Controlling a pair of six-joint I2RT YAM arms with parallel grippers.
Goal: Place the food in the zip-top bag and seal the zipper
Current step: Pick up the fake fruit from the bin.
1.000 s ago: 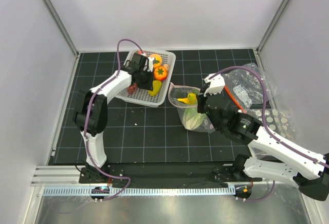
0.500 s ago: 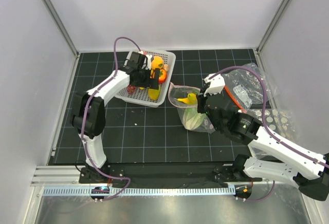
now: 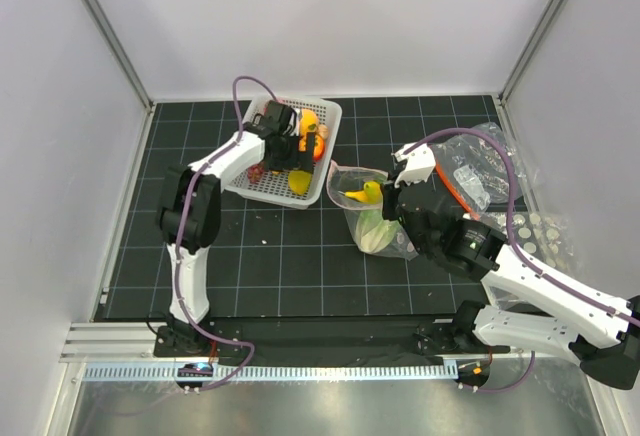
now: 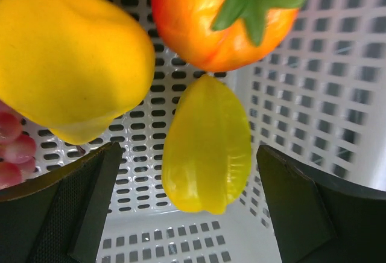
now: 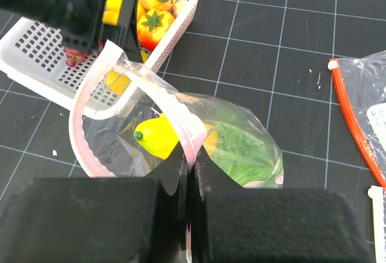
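The zip-top bag (image 3: 368, 218) stands open on the mat, its pale pink zipper (image 5: 172, 115) forming the mouth rim. My right gripper (image 5: 192, 160) is shut on the near part of that rim and stands beside the bag (image 3: 398, 202). Inside lie a yellow banana (image 5: 155, 136) and a green cabbage (image 5: 244, 148). My left gripper (image 4: 188, 149) hangs open in the white basket (image 4: 313, 64), its fingers either side of a yellow ridged piece (image 4: 208, 145), apart from it. An orange-red fruit (image 4: 229, 22), a bigger yellow piece (image 4: 66, 58) and dark grapes (image 4: 12, 148) lie around it.
The basket (image 3: 262, 188) sits at the back left of the black grid mat, touching the bag's mouth. A second clear bag with an orange-red strip (image 5: 353, 124) lies flat at the right (image 3: 478, 171). Grey walls close in the sides and back.
My left gripper has opened wide and shifted right across the basket, over the yellow ridged piece. The right gripper and the bag have stayed put.
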